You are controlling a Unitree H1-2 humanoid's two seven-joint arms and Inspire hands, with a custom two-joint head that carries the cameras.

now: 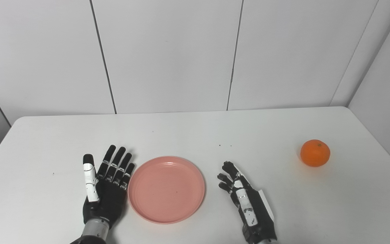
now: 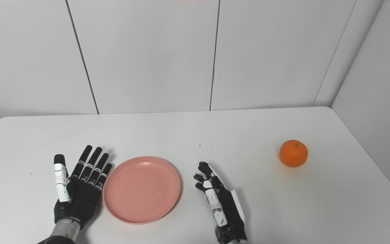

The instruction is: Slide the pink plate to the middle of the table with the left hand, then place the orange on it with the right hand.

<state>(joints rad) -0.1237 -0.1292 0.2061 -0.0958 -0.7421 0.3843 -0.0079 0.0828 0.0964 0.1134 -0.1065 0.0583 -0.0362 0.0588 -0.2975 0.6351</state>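
Observation:
The pink plate (image 1: 166, 189) lies flat on the white table (image 1: 195, 128), near the front and slightly left of centre, with nothing on it. My left hand (image 1: 106, 188) is open, palm up with fingers spread, right beside the plate's left rim. My right hand (image 1: 245, 198) is open too, turned on its edge a short way to the right of the plate, holding nothing. The orange (image 1: 315, 153) rests alone on the table far to the right, well beyond the right hand.
White wall panels stand behind the table's far edge. A side wall (image 1: 384, 112) runs close along the table's right edge, just past the orange.

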